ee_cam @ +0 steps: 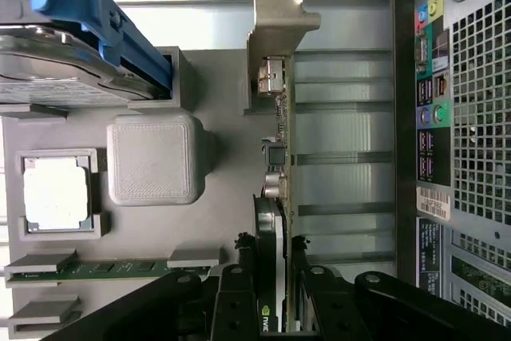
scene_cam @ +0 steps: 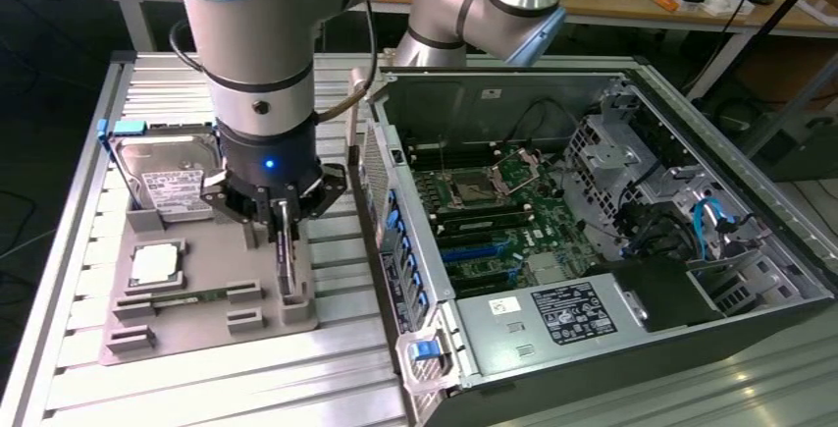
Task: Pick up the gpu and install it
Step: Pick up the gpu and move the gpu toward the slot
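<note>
The gpu [scene_cam: 286, 268] is a thin dark card that stands on edge in a slot of the grey holder [scene_cam: 196, 321], beside the open computer case [scene_cam: 629, 83]. My gripper [scene_cam: 282, 219] points straight down over it. In the wrist view the black fingers [ee_cam: 235, 289] press against both faces of the gpu [ee_cam: 279, 125], so the gripper [ee_cam: 270, 281] is shut on it. Its silvery end bracket [ee_cam: 275, 37] sticks out past the holder [ee_cam: 223, 117]. The card's lower edge still looks seated in the holder. The motherboard [scene_cam: 497, 216] lies exposed inside the case.
The holder also carries a silver hard drive with a blue frame [scene_cam: 171, 174], a square processor [scene_cam: 155, 265] and a green memory stick [scene_cam: 196, 296]. The case's rear wall with its ports [ee_cam: 431, 117] rises close beside the gpu. The ribbed metal table [scene_cam: 262, 378] runs under everything.
</note>
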Tool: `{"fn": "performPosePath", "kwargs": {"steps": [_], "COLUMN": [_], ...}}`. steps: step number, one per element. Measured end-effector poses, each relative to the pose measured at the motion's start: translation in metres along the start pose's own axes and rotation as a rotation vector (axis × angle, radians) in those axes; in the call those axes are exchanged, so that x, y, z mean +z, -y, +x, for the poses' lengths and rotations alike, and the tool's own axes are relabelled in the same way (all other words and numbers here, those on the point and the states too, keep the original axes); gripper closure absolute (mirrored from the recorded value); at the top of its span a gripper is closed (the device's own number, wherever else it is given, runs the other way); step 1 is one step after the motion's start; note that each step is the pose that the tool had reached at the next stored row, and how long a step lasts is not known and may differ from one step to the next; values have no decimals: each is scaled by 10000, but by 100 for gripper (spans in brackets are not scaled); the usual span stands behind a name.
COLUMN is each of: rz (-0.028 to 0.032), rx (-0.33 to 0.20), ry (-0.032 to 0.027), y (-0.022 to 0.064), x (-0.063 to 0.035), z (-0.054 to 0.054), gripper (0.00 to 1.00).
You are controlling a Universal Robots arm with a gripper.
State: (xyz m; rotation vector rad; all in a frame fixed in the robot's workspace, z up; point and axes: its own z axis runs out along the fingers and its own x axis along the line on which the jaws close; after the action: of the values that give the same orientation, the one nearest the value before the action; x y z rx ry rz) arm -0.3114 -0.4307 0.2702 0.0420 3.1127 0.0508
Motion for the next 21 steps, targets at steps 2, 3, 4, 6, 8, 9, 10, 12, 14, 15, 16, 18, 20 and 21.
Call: {"fn": "performPosePath", "kwargs": {"steps": [2, 3, 4, 6, 8, 9, 10, 12, 14, 15, 16, 18, 20, 21], "rz": [0, 0, 0, 0, 0, 1, 0, 1, -1, -1, 0, 1, 0, 0], "rx": [0, 0, 0, 0, 1, 1, 1, 1, 1, 0, 0, 0, 1, 1], "ry": [-2, -3, -3, -3, -5, -6, -7, -9, -10, -11, -13, -15, -16, -16], "y": [-2, -3, -4, -6, -8, -9, -10, -12, -13, -14, -15, -17, -18, -19], "x": [-61, -90, -125, -175, -237, -267, -302, -354, -402, -427, -452, -503, -548, -569], "z": [-2, -2, -3, -5, -6, -7, -8, -10, -11, -12, -13, -14, -15, -16], "gripper": [73, 73, 73, 73, 73, 73, 73, 73, 73, 73, 73, 73, 73, 73]}}
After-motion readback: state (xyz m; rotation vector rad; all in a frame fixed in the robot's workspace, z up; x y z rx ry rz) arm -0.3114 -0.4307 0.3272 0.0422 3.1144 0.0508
